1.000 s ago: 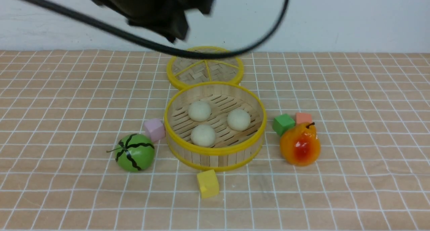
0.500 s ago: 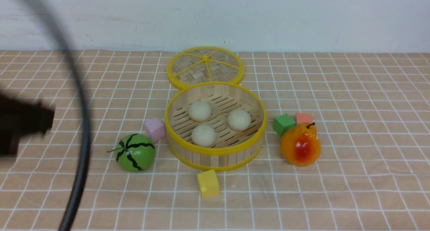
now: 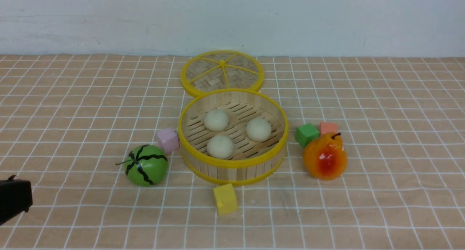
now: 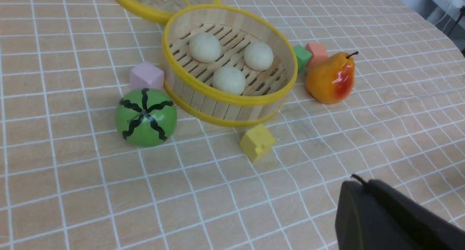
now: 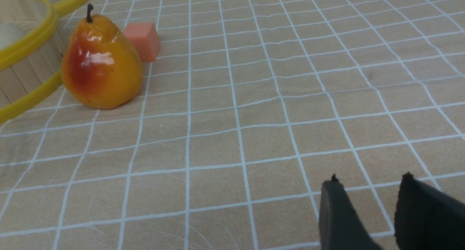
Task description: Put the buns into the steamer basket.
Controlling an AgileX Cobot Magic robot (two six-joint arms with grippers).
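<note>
All three buns [image 3: 234, 131] lie on the slatted floor of the basket [image 3: 232, 162], apart from one another: one at the far left, one at the right, one nearest the front wall. By that layout the task looks done, with no bun left on the cloth [image 3: 381, 206].

The left gripper [image 3: 14, 201] hangs high at the near left edge, well apart from the basket, its jaws closed on nothing. The right gripper [image 5: 367, 192] shows only in its own wrist view, low over bare cloth to the right of the pear [image 3: 324, 156]; its two fingertips stand a little apart with nothing between them, so it reads as open and empty.

The remaining risks are small and come mostly from further arm motion. The basket is hemmed in: a pink cube [image 3: 168, 140] just beside its left wall, the melon [image 3: 146, 165] near that, a yellow cube [image 3: 225, 198] just in front, a green cube [image 3: 306, 134] and the pear to its right, an orange cube [image 3: 328, 127] behind them. A sweep by either arm across the middle could knock one of these into the wall, shift the basket, and set the round buns rolling. The lid [image 3: 222, 73] lies flat behind, its near rim hidden by the basket's far wall; a shove backward would push into it. The cloth is wrinkled on the right, so a dragging fingertip could tug it and disturb everything.
</note>
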